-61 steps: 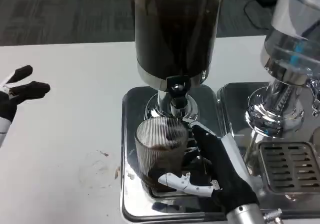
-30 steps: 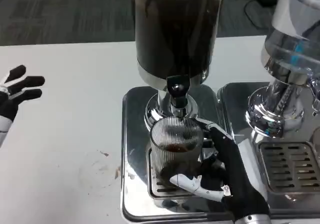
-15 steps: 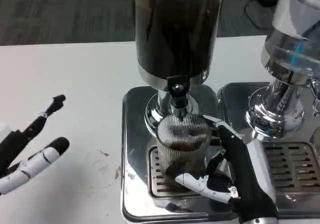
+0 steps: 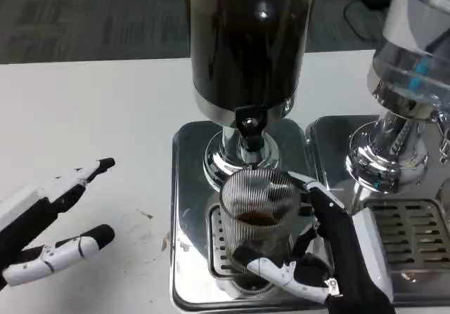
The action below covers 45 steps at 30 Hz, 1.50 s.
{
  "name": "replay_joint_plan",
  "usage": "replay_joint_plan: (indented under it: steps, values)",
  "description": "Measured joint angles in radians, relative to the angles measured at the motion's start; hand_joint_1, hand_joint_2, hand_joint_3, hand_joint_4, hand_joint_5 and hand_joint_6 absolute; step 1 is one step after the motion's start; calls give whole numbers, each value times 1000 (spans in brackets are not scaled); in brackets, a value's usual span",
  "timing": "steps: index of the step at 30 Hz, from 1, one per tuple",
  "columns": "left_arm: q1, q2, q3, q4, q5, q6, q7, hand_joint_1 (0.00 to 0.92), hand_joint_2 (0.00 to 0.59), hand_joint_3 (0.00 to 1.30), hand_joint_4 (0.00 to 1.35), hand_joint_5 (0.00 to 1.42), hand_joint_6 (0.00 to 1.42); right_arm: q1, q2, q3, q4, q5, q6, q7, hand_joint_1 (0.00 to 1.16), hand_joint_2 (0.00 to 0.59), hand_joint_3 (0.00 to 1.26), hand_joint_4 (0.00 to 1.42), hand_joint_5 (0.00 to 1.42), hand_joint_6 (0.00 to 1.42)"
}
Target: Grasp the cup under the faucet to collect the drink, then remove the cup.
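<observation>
A ribbed clear glass cup (image 4: 256, 219) is held just above the drip grate directly below the black faucet (image 4: 248, 130) of the dark drink dispenser (image 4: 247, 43). A little brown liquid lies in the cup. My right hand (image 4: 330, 258) grips the cup from its right side, with fingers wrapped around its lower part. My left hand (image 4: 49, 223) hovers over the white table at the lower left, fingers spread and holding nothing.
The dispenser sits on a shiny steel drip tray (image 4: 188, 208). A second chrome dispenser (image 4: 404, 96) with its own grated tray (image 4: 408, 233) stands at the right. Brown stains (image 4: 144, 233) mark the white table to the left of the tray.
My right hand has moved the cup rightward and slightly toward the front until it is under the faucet. My left hand has come in from the left edge toward the tray, lower in the picture.
</observation>
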Motion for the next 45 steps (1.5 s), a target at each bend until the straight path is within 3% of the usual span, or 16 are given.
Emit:
replay_joint_plan:
  steps: [12, 20, 27, 34, 45]
  values:
    - [6, 39, -21, -16, 45, -48, 39, 0, 221, 0, 0, 0, 0, 86, -17, -22, -144, 28, 4, 51, 947, 156, 518, 601, 783, 1033]
    - [54, 42, -18, -51, 59, -45, 67, 0, 221, 0, 0, 0, 0, 82, -20, -40, -146, 39, 4, 92, 943, 163, 523, 601, 783, 1037]
    - [75, 48, -16, -82, 60, -41, 72, 0, 222, 0, 0, 0, 0, 154, -34, -55, -265, 57, 4, 121, 942, 165, 524, 608, 783, 1039]
    - [113, 91, 16, -116, 55, -38, 72, 0, 223, 0, 0, 0, 0, 247, -39, -50, -387, 64, 5, 155, 941, 165, 524, 610, 785, 1039]
    - [193, 87, 72, -171, 31, -15, 72, 0, 231, 0, 0, 0, 0, 306, -36, -53, -445, 72, 5, 164, 931, 163, 524, 618, 801, 1057]
